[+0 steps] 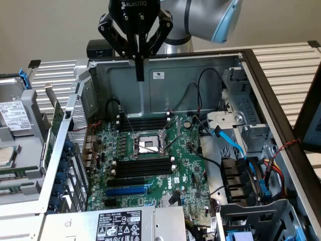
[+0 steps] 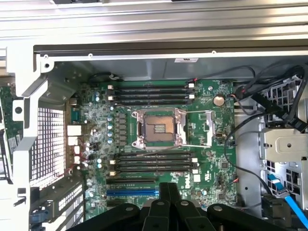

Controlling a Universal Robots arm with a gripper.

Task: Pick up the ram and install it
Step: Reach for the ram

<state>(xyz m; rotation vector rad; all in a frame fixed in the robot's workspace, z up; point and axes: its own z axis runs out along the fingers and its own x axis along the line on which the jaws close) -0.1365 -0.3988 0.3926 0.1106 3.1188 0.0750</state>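
My gripper (image 1: 139, 74) hangs above the open computer case, over the back wall side of the green motherboard (image 1: 188, 170). Its fingers are shut with nothing between them. In the wrist view the shut gripper (image 2: 169, 188) sits over the board's near edge, by the blue slot (image 2: 132, 191). Black memory slots (image 2: 151, 161) lie on one side of the CPU socket (image 2: 159, 127), with another bank (image 2: 151, 92) on its other side. A narrow green board with a pale label, which looks like an expansion card, leans outside the case at the exterior view's left; the ram lies in the grey holder at the far left.
The case's metal walls (image 1: 200, 63) ring the motherboard. Black cables (image 1: 200, 83) and a blue cable (image 1: 233, 143) run by the drive cage (image 1: 241, 130) at the exterior view's right. A power supply (image 1: 120, 223) sits in front, and a metal tray with a drive (image 1: 12, 115) stands at the left.
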